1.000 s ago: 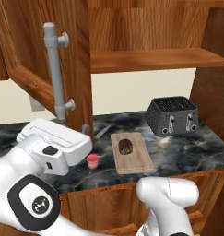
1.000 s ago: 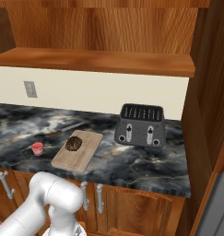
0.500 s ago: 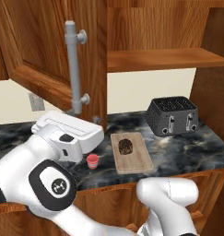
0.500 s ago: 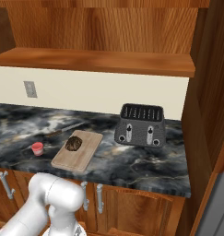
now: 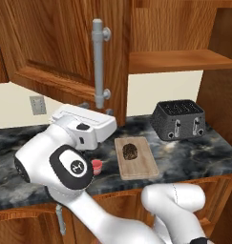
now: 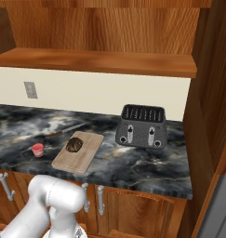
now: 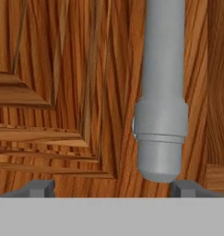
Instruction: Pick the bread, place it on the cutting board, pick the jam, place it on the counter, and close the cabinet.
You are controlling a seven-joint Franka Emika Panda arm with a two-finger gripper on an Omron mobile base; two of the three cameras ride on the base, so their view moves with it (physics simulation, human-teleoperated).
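Note:
The dark bread (image 5: 130,151) (image 6: 74,144) lies on the tan cutting board (image 5: 136,158) (image 6: 79,153). To the board's left, the pink jam (image 5: 96,166) (image 6: 37,149) stands on the dark marble counter (image 5: 194,155) (image 6: 133,162). The cabinet door (image 5: 55,52) (image 7: 62,83) hangs partly open, its grey bar handle (image 5: 98,66) (image 7: 162,92) upright. My gripper (image 5: 96,110) (image 7: 112,189) is open, right up against the door just below the handle's lower end, with nothing between its tips.
A black toaster (image 5: 179,119) (image 6: 141,126) stands on the counter right of the board. The cabinet's inner shelf (image 5: 179,60) (image 6: 96,60) runs above it. A wall outlet (image 5: 37,105) (image 6: 30,89) is at the left. My arm's elbow (image 5: 69,167) bulks over the counter's front.
The cabinet door and its handle have swung to the right, and my hand has moved right with them. Bread, board and jam have not moved.

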